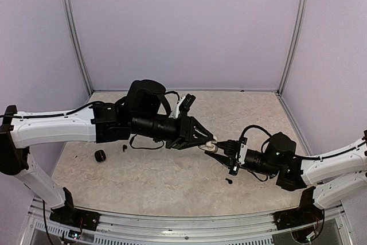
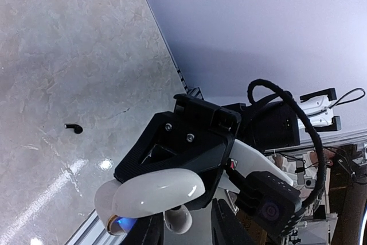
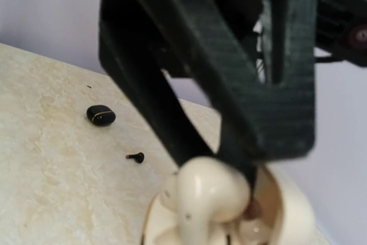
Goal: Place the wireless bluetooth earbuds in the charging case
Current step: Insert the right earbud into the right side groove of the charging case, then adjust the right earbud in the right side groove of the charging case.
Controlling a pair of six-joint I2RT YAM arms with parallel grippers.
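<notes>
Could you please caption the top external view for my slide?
Left gripper and right gripper meet at the white charging case; black case aside.

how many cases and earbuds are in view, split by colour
white case: 1
black case: 1
black earbuds: 2
white earbud: 1 in view, right at the white case; a second cannot be made out
total: 5
</notes>
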